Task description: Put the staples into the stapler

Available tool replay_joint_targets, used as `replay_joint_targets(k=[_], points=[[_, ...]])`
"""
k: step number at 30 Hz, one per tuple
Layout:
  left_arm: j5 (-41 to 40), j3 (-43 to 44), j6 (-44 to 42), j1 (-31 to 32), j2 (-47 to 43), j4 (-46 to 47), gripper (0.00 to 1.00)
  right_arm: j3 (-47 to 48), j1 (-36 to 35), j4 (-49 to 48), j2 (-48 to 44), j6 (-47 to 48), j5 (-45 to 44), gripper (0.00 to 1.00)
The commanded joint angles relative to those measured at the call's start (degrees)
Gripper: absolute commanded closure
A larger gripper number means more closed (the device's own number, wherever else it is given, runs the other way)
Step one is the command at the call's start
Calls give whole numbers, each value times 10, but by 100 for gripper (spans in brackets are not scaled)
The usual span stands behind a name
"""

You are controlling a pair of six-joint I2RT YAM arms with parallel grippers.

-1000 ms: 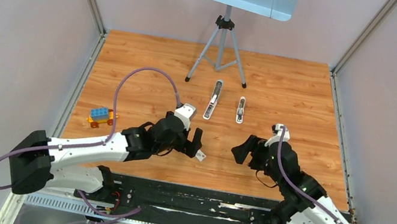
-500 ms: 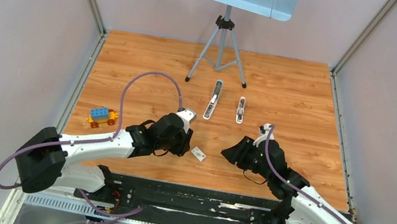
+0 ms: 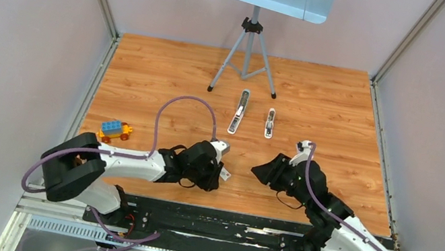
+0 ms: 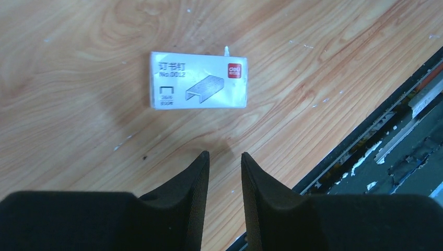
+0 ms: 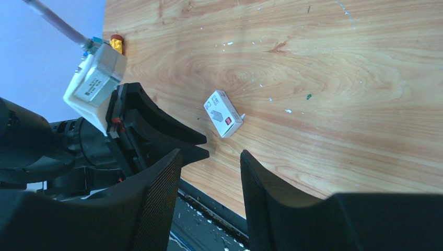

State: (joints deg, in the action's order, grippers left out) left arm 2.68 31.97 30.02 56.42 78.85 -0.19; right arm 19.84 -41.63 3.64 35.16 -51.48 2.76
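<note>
Ahead of your left pincer [image 4: 224,157]: a small white staple carton [image 4: 198,80] lies flat on the wooden surface [image 4: 78,130], just past the fingertips and not touching them; it bears a red mark and a drawing of a staple strip.
Left pincer state: your fingers stand nearly together with a narrow gap and nothing between them.
Right pincer [image 5: 211,154] state: moderately spread, with only bare wood between the fingers.
Between the two pincers: the carton sits close to the left tips and farther from the right ones, which point toward it.
Stapler [image 3: 238,111]: you find it well beyond both pincers, toward the far side, lying long and flat on the surface.
Right of the stapler: a shorter slim whitish piece [image 3: 270,122] lies near it, apart; what it is cannot be told.
Staples: no loose strip can be made out at this size.
Beyond the stapler: a tripod [image 3: 247,54] stands on the surface.
Far left of your left pincer: a small toy car [image 3: 114,130] built of blocks.
</note>
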Motion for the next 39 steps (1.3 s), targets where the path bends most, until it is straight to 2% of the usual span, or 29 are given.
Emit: replay_joint_targets(k=[1,11,15,19,23,28,30,34,39], points=[[10,6,24,17,40,59,69,10,-5,35,-21,20,-19,50],[6,45,33,20,135,170,69,17,-5,59,-58,46,-27,48],[-2,68,16,19,150,185,67,17,-5,67,-59,50,-27,48],[-49,86,-23,19,117,153,62,13,-5,68,-62,50,-27,48],[-85,106,-66,18,54,73,56,11,-5,68,-65,53,-27,48],[-106,118,-158,17,-1,-25,41,5,-5,54,-55,56,-27,47],[-100,106,-199,18,-21,-32,35,-4,-5,22,-41,67,-24,45],[-67,88,-286,17,-37,-17,34,24,8,16,10,121,-13,43],[-58,82,-388,17,-8,7,35,71,30,6,83,163,19,46]])
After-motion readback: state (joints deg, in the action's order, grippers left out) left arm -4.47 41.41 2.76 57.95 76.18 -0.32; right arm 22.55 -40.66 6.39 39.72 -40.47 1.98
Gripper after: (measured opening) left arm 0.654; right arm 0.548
